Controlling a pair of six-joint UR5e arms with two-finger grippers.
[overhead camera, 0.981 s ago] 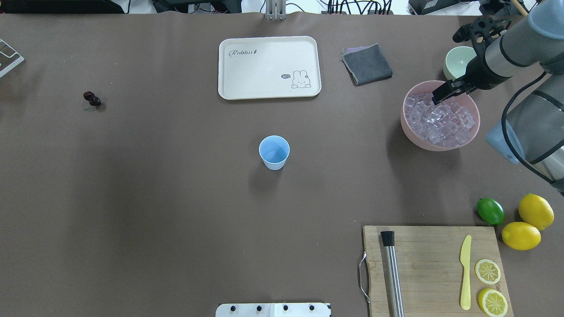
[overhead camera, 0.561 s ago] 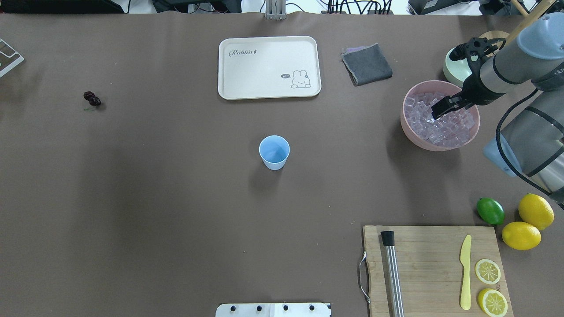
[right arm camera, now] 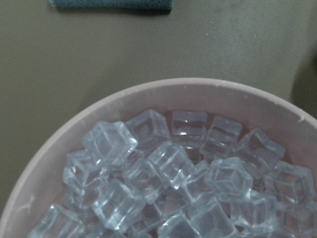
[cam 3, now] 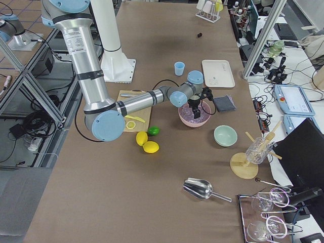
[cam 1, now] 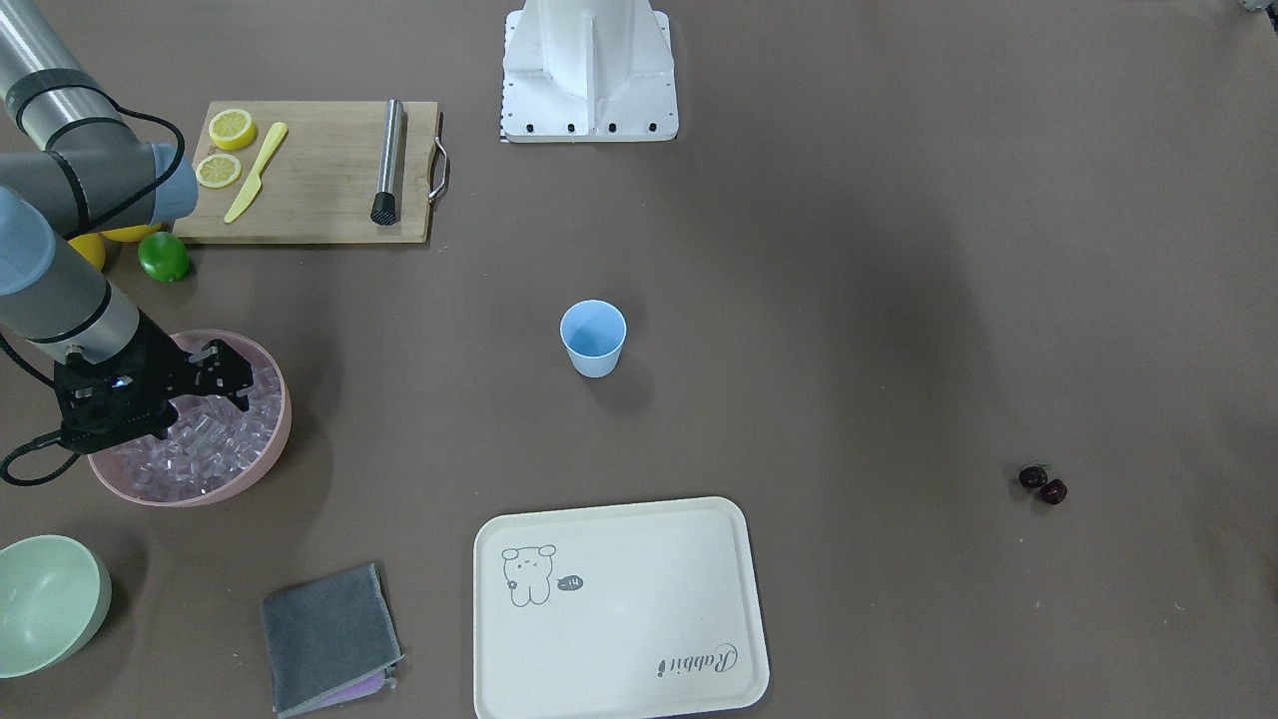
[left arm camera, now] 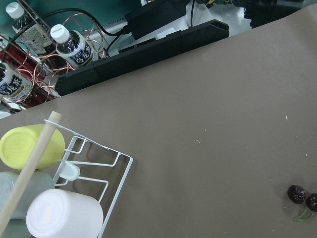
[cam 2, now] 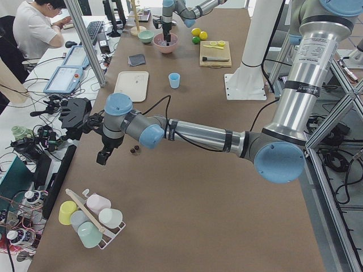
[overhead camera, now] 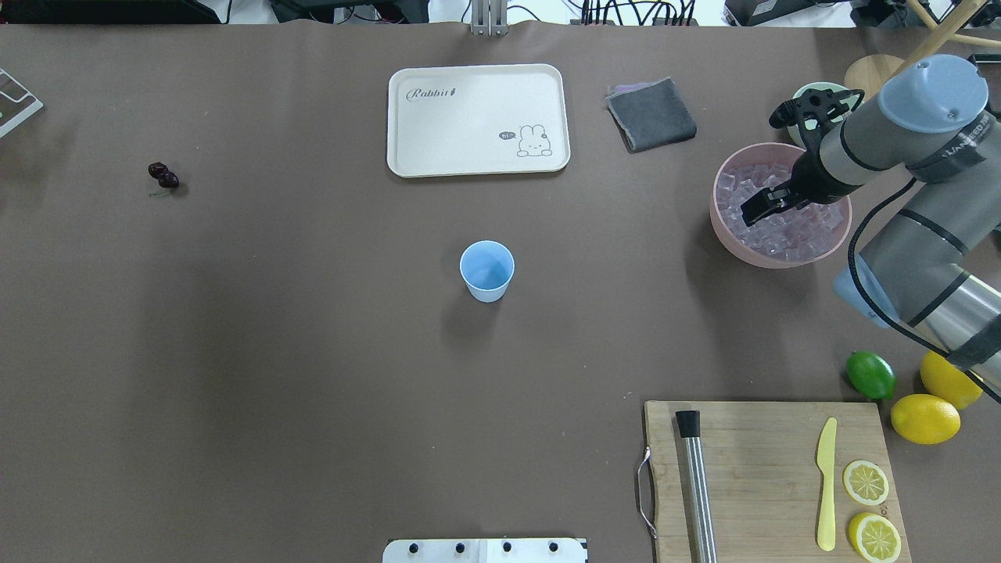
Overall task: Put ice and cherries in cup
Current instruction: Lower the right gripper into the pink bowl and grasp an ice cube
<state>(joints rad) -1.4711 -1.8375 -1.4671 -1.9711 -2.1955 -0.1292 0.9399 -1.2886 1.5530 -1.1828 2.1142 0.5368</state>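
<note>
Cup point(overhead camera: 486, 270) stands upright mid-worktop point(overhead camera: 313, 352). Toward its 3 o'clock, ice point(overhead camera: 790, 227) fills the pink bowl point(overhead camera: 723, 234); the right claw point(overhead camera: 757, 209) hangs over the cubes, open. Toward 9 o'clock lie the cherries point(overhead camera: 163, 175), well apart from the cup. The left claw point(cam 2: 102, 158) hovers near them, and its state cannot be told.

Soft, even overhead light leaves only a faint, blurred shadow by the small light blue plastic cup point(overhead camera: 486, 270). Beneath the right gripper point(overhead camera: 755, 211) the clear glassy ice cubes point(right arm camera: 168, 168) glint in a dimmer, greenish, slightly soft close-up.
</note>
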